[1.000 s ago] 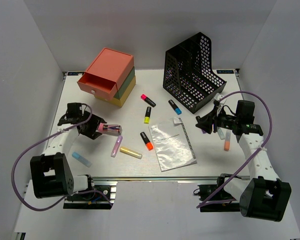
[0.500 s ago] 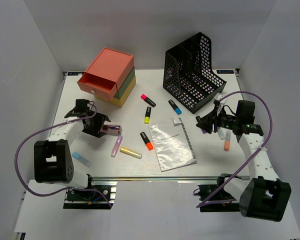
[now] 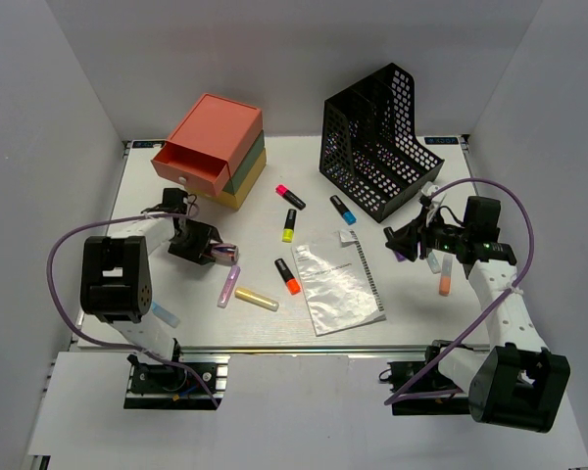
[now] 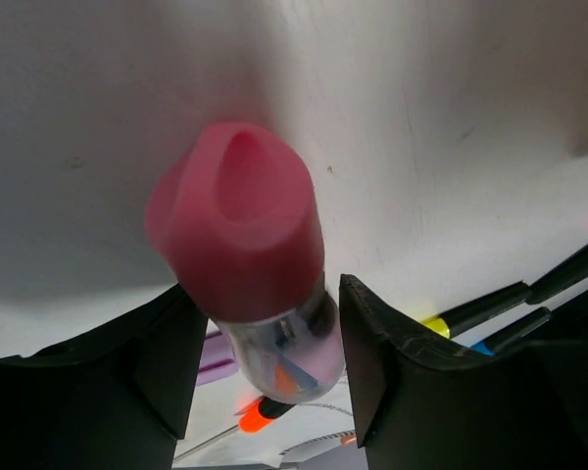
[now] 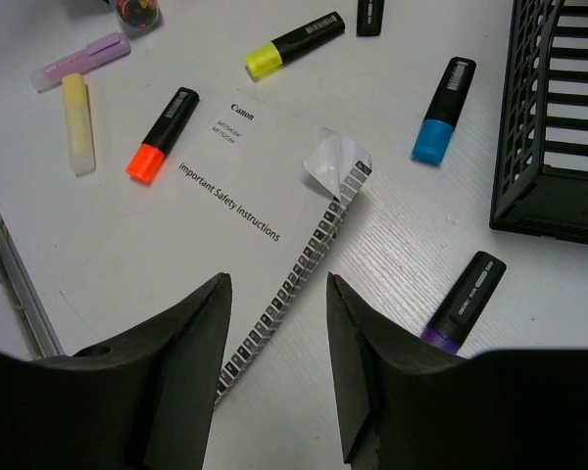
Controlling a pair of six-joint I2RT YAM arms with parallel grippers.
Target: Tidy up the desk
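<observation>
At left, left gripper (image 4: 265, 313): straddles a pink-capped tube (image 4: 240, 235) lying on the white desk (image 3: 412, 294), fingers close on both sides; cannot tell whether clamped. Desk walled on three sides, rail along the near edge. At right, right gripper (image 5: 274, 284): hangs partly open and empty above a booklet (image 5: 176, 225).

I read this as robot lab test cell staged as office; plain white walls (image 3: 274, 59) box in white desk (image 3: 421, 305); metal rail (image 3: 304, 349) along near edge; my two arms (image 3: 502, 305) clamped there; props all stationery: black mesh file holder (image 3: 377, 137), stacked drawer box (image 3: 214, 147), highlighters (image 3: 288, 277), pink-capped tube (image 4: 245, 255), Canon safety booklet (image 5: 216, 211)
</observation>
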